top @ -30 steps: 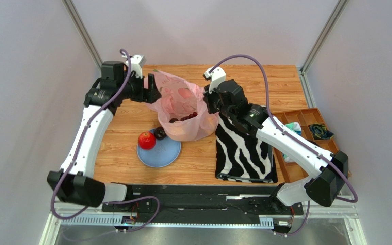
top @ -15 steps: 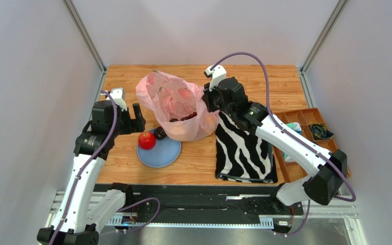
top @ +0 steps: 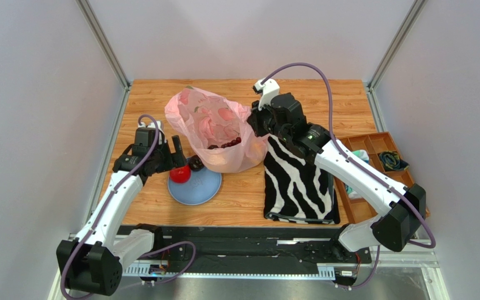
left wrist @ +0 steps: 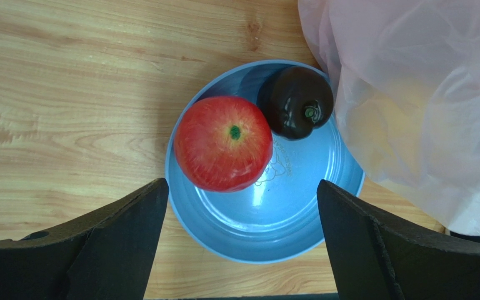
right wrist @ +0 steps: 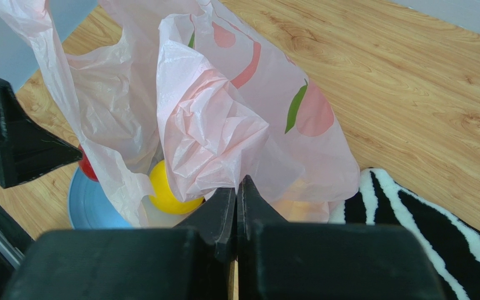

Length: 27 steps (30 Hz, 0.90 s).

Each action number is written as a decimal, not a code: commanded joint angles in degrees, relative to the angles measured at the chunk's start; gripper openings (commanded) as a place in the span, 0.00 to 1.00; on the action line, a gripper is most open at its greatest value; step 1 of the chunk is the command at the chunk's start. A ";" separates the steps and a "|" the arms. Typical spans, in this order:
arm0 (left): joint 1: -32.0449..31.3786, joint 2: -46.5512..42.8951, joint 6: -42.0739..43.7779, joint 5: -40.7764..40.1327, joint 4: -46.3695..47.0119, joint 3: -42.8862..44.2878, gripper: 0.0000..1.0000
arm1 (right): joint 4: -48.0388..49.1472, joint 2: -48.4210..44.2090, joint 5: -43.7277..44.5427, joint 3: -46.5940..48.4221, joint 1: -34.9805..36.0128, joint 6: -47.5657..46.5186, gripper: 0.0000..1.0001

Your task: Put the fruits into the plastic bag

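The plastic bag (top: 220, 134) stands open near the middle of the table (top: 155, 203), closer to its far edge. Inside it are a yellow citrus (right wrist: 164, 187) and some small dark fruits (top: 225, 145). The right fingers (right wrist: 219, 215) are pressed together, pinching a fold of the bag's rim on its right side. Just beside the bag, toward the near left corner, a blue plate (left wrist: 267, 234) carries a red apple (left wrist: 224, 142) and a dark plum (left wrist: 297, 102) side by side. The bag's wall drapes over the plate's rim. The left fingers (left wrist: 120, 244) hover spread wide by the plate, holding nothing, with the apple ahead of the gap. A zebra-striped cloth (top: 299, 184) lies right of the bag, reaching toward the near edge.
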 commanded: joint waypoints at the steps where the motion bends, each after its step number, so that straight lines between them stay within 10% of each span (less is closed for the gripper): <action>1: 0.21 1.41 -1.33 0.74 5.12 -1.95 0.98 | 3.14 -2.06 -1.76 -0.70 -0.57 1.33 0.00; 27: 0.21 10.12 -5.02 -0.76 13.03 -9.25 0.90 | 3.93 -1.89 -5.63 -2.02 -3.04 3.35 0.00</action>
